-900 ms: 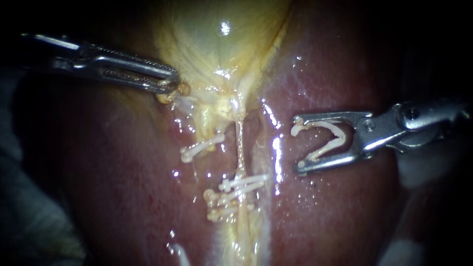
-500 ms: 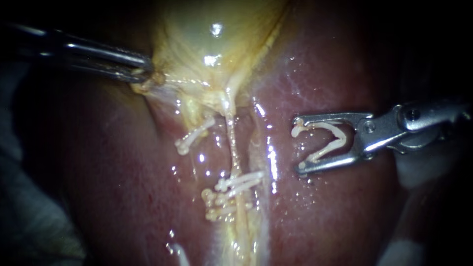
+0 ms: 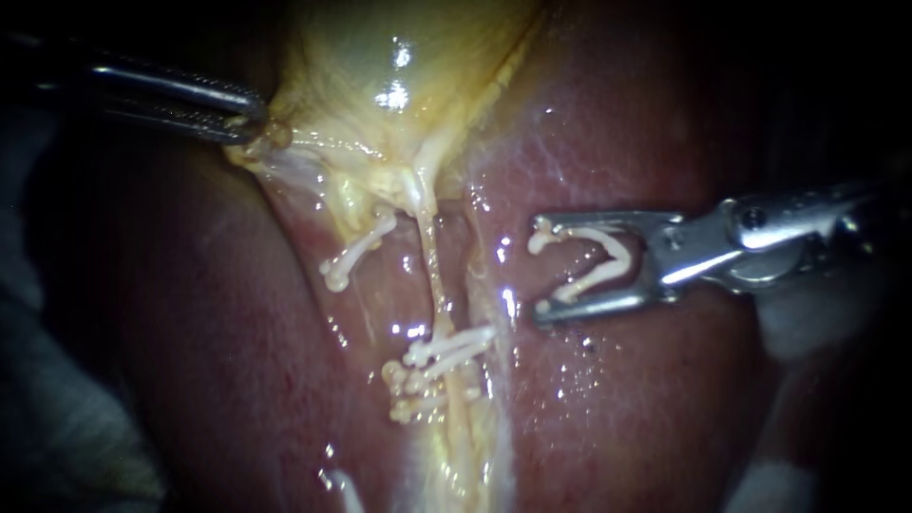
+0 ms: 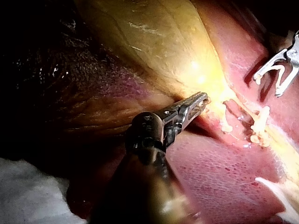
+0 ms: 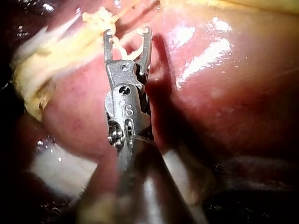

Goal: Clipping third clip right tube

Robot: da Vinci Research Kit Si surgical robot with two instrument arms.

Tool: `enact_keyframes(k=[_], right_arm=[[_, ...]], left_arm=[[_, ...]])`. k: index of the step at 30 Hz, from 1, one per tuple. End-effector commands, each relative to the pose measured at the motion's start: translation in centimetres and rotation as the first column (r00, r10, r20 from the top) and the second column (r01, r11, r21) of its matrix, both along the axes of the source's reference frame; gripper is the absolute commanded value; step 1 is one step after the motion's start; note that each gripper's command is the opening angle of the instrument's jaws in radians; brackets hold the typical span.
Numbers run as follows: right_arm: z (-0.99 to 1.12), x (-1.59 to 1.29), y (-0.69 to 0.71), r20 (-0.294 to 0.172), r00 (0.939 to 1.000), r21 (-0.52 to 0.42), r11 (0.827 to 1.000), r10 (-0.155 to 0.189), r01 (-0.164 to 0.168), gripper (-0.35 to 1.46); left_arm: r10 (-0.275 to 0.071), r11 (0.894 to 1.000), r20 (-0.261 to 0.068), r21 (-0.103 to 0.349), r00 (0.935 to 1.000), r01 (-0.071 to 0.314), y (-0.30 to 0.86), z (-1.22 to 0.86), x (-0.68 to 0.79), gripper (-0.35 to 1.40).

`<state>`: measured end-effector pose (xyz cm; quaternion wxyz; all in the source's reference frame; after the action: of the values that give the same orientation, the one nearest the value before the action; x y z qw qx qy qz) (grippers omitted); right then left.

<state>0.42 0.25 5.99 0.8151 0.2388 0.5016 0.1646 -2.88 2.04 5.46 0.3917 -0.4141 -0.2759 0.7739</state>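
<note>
liver (image 3: 655, 408): red bed filling the view from 3 round to 9 o'clock.
gallbladder (image 3: 399, 57): yellow, at 12 o'clock, narrowing toward the centre.
right instrument (image 3: 541, 268): enters from 3 o'clock; jaws wide, holding an open clip (image 3: 608, 258) between them. The tips are near the right tube but apart from it.
left instrument (image 3: 249, 122): enters from 10 o'clock; jaws closed on the gallbladder's edge.
right tube (image 3: 432, 275): thin pale strand at centre, running toward 6 o'clock.
set clips (image 3: 454, 347): two across the right tube, toward 6 o'clock.

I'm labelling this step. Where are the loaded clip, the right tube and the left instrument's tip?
loaded clip (image 3: 619, 258): endoscope view, its bend.
right tube (image 3: 432, 271): endoscope view, bare middle stretch.
left instrument (image 3: 253, 117): endoscope view, between its jaw tips.
</note>
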Motion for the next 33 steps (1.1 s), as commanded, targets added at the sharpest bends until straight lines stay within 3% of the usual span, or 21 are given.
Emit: enact_keyframes(k=[1, 6, 10, 17, 24, 33], right_arm=[[0.04, 0.04, 0.00, 0.006, 1.0000, 0.021, 1.000, 0.006, -0.006, 0.50], [0.30, 0.28, -0.01, 0.031, 0.9987, 0.119, 0.992, 0.040, -0.043, 0.50], [0.49, 0.44, -0.03, 0.033, 0.9982, 0.175, 0.983, 0.050, -0.055, 0.50], [0.65, 0.73, -0.05, -0.044, 0.9933, 0.291, 0.952, 0.107, -0.090, 0.50], [0.60, 0.91, -0.08, -0.127, 0.9748, 0.386, 0.915, 0.183, -0.122, 0.50], [0.33, 0.94, -0.06, -0.255, 0.9441, 0.450, 0.890, 0.209, -0.075, 0.46]], left_arm=[[0.001, 1.000, -0.001, -0.001, 1.0000, -0.001, 0.00, 0.00, 0.00, -0.35], [0.001, 1.000, -0.001, -0.001, 1.0000, -0.001, 0.00, 0.00, 0.00, -0.35], [0.000, 1.000, -0.001, -0.001, 1.0000, 0.000, -0.01, -0.01, 0.00, -0.35], [0.000, 1.000, -0.001, -0.001, 1.0000, 0.000, -0.01, -0.01, -0.01, -0.35], [0.000, 1.000, -0.001, -0.001, 1.0000, 0.000, -0.01, 0.00, -0.01, -0.35], [0.000, 1.000, -0.001, -0.001, 1.0000, 0.000, -0.01, 0.00, -0.02, -0.35]])
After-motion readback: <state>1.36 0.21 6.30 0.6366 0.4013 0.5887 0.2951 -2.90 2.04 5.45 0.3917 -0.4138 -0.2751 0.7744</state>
